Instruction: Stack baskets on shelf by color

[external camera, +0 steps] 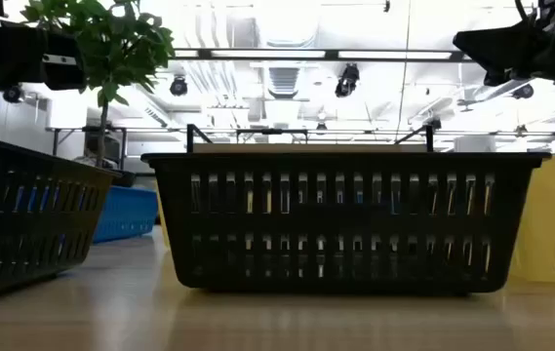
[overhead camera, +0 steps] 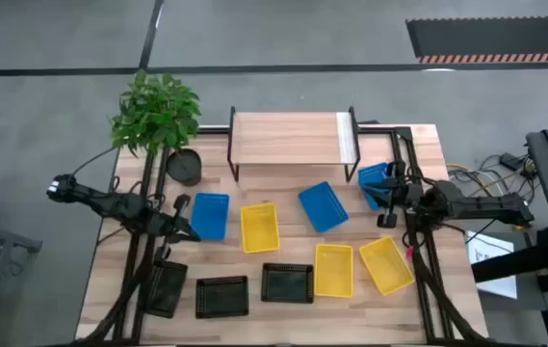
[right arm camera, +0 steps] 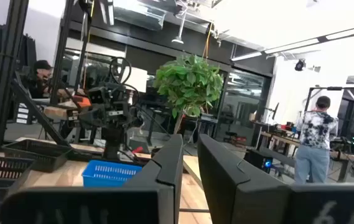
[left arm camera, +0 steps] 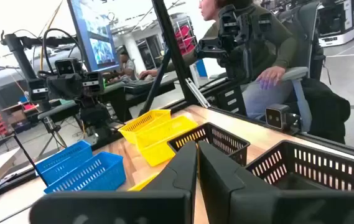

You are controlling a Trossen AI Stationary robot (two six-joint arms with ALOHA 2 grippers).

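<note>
**Operator:** Baskets (overhead camera: 259, 227) all lie scattered on the bench (overhead camera: 351, 318), with none on the shelf (overhead camera: 288, 140) yet. I judge this as the first pick.

**Observer:** And the claws?

**Operator:** My left claw (overhead camera: 185, 229) is clenched on nothing, just beside a blue basket (overhead camera: 209, 215). My right claw (overhead camera: 389, 198) overlaps a second blue basket (overhead camera: 374, 176). I cannot tell whether it is gripping.

**Observer:** Next?

**Operator:** I need a sure hold, then a lift onto the shelf.

**Observer:** Anything hidden?

**Operator:** In the low view, a black basket (external camera: 340, 219) blocks most of the shelf.

Grey floor (overhead camera: 62, 39) around the table; bright ceiling lights (external camera: 287, 54) overhead.
</note>
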